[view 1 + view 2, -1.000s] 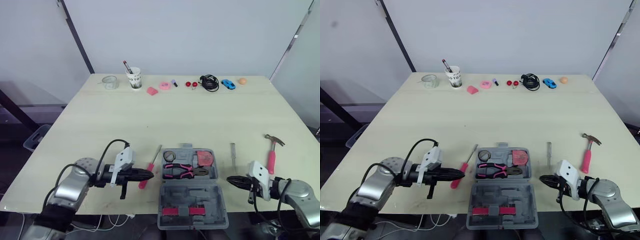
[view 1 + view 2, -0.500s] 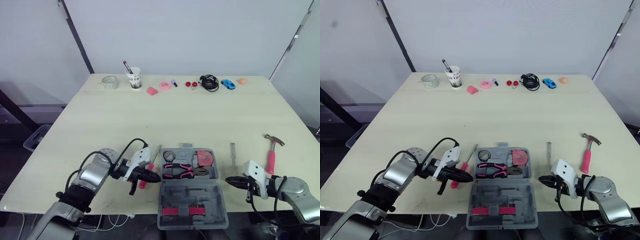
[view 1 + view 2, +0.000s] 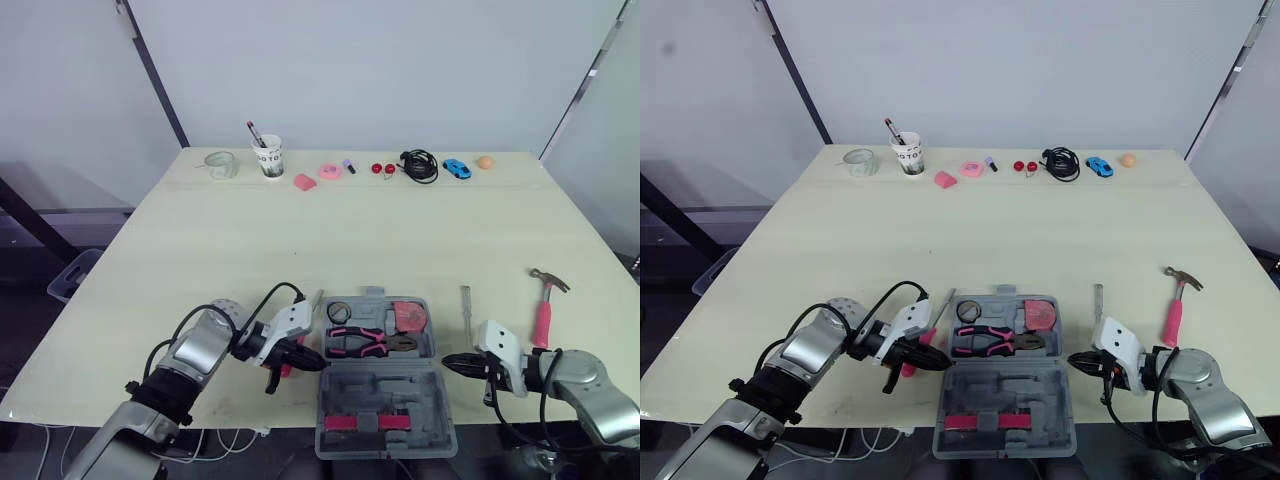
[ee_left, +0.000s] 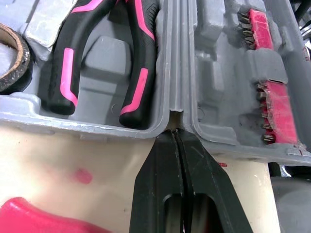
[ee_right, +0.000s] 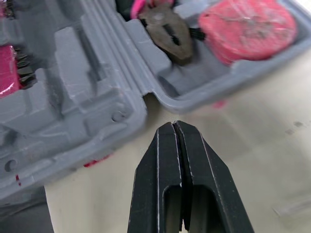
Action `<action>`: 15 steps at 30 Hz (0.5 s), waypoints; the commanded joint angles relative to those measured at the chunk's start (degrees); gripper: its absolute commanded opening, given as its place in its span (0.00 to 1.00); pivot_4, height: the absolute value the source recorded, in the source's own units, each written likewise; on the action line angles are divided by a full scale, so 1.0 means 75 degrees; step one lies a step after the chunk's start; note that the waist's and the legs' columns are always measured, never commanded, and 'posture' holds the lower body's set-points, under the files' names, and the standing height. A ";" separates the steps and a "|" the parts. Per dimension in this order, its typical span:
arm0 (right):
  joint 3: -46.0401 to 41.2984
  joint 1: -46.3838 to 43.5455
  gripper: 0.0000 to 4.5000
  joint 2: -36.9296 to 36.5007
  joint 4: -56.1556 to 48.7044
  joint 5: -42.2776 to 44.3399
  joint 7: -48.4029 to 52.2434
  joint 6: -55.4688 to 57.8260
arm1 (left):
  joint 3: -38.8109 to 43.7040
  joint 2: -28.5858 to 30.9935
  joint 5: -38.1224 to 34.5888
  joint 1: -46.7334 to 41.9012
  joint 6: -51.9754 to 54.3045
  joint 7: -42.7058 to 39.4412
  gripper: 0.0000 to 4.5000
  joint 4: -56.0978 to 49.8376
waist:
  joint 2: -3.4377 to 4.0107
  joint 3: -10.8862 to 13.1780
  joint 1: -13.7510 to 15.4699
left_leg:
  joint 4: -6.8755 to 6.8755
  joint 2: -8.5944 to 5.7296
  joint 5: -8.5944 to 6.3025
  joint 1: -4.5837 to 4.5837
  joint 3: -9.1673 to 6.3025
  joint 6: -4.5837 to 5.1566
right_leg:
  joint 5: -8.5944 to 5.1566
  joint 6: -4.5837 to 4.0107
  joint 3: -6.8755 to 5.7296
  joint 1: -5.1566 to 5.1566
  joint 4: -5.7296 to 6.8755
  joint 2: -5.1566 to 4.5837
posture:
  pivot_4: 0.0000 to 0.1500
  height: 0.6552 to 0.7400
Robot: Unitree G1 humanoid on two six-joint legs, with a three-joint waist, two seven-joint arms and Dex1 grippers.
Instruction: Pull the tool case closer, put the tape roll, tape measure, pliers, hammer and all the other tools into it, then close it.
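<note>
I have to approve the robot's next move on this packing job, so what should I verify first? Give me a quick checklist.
1. Tool case open and near: ok.
2. Pliers, tape roll and tape measure in the case: ok.
3. Hammer packed: not ok, it lies on the table right of the case.
4. Screwdriver packed: not ok, it lies left of the case.
5. Left end effector and right end effector empty: ok, both shut on nothing.
6. Left end effector touching the case edge: cannot tell.
</note>
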 commanded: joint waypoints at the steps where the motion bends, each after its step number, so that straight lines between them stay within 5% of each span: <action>1: -0.0019 -0.0161 0.00 -0.0002 -0.0078 0.0031 0.0005 -0.0022 | 0.0083 0.0084 -0.0027 -0.0010 -0.0015 -0.0042 0.01 -0.0232 | 0.0000 0.0000 -0.0004 | 0.0001 0.0000 0.0000 0.0000 0.0000 0.0000 | 0.0000 0.0000 0.0001 0.0000 0.0000 0.0000 | 1.00 1.00; 15: 0.0220 -0.0361 0.00 0.0065 0.0218 -0.0183 -0.0021 -0.0081 | 0.0005 -0.0062 -0.0007 -0.0012 0.0020 0.0021 0.01 -0.0200 | 0.0000 0.0000 -0.0003 | 0.0002 0.0000 0.0000 0.0000 0.0001 0.0000 | 0.0000 0.0000 0.0000 0.0000 0.0001 0.0001 | 1.00 1.00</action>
